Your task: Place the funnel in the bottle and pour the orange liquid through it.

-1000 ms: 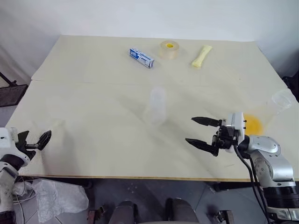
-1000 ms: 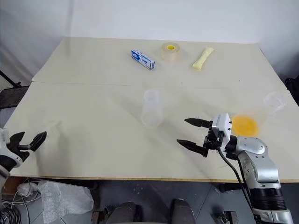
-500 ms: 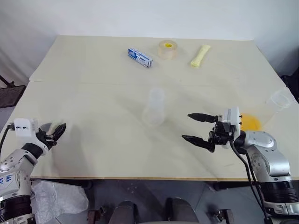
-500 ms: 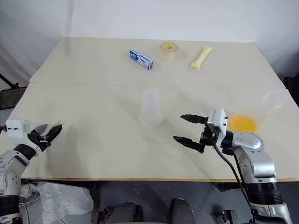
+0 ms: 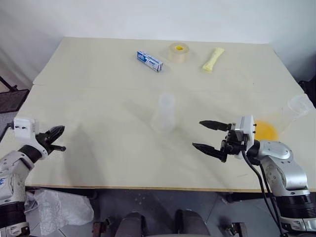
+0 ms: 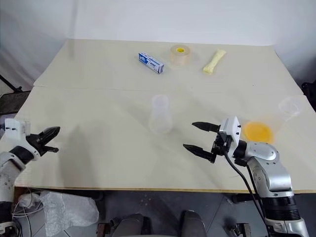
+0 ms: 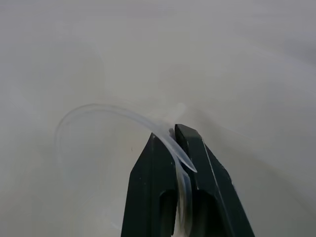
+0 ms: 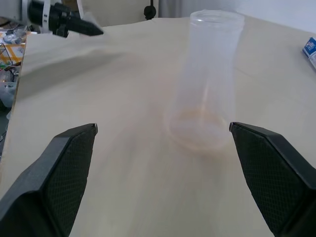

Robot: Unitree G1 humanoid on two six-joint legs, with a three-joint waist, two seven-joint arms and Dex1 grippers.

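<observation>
Pale cream tabletop point(image 5: 98, 163) runs back to the wall. At its near left edge, the left end effector point(image 5: 58, 139) is pinched tight on the rim of the clear funnel point(image 7: 118, 129). Further in, the right end effector point(image 5: 207, 135) hangs with fingers spread wide, empty, aimed at the bottle point(image 5: 164, 113) mid-table. Behind it sits the orange liquid point(image 5: 266, 130) in a cup. To do this well, carry the funnel level, spout down, and centre it over the narrow neck before letting go.

The pale table point(image 5: 98, 94) bears the bottle point(image 5: 164, 113), blue box point(image 5: 149, 60), tape roll point(image 5: 178, 52).
</observation>
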